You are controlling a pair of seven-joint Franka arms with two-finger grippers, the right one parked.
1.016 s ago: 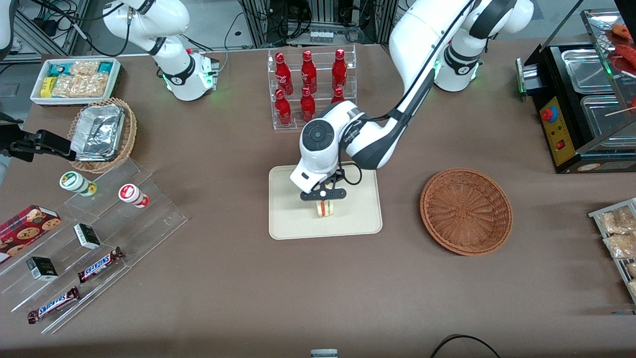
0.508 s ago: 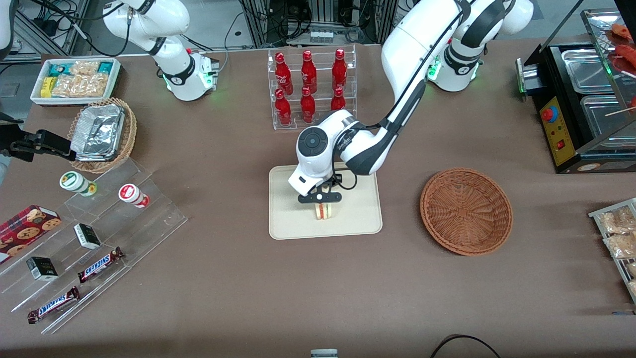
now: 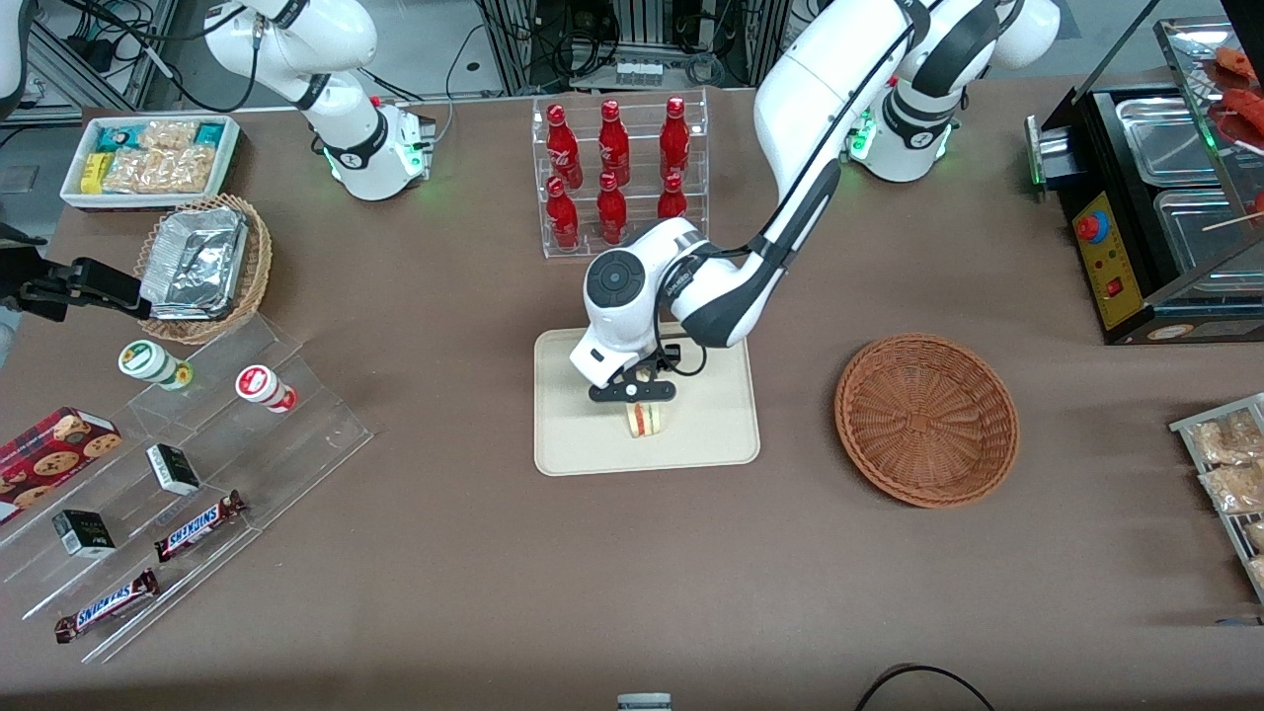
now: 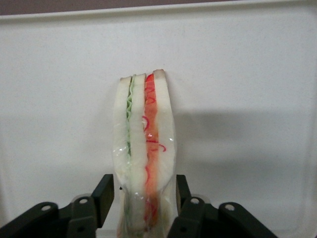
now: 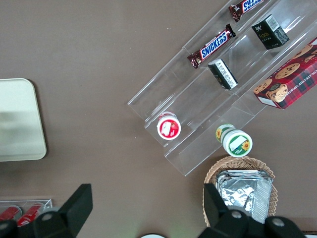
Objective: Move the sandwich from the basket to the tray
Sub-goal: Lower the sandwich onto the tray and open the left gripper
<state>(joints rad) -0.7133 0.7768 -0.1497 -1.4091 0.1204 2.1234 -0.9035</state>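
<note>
Sandwich (image 4: 144, 153) stands on its edge on the cream tray (image 3: 711, 434), and your gripper (image 4: 143, 198) sits low over it, its 2 fingers (image 4: 104, 196) flanking the wedge; whether they press the wrapper, you cannot tell. The left arm reaches down from its base, elbow bent, wrist pointing straight down. The reddish-brown wicker basket (image 3: 926, 420) lies beside the tray, toward the working arm's end.

Sandwich (image 3: 645, 419) (image 4: 145, 158): pale bread wedge, green and red filling stripes, clear wrap; stands on edge on tray, near tray middle.
Tray (image 3: 711, 434) (image 4: 237, 74): flat cream rectangle, rounded corners, low rim; flat on table.
Basket (image 3: 926, 420): round reddish-brown wicker, shallow, nothing inside; beside tray toward working arm's end, apart from it.
Pincer (image 3: 633, 392) (image 4: 144, 198): above tray, fingers (image 4: 103, 194) flank sandwich's sides, close against wrap.
</note>
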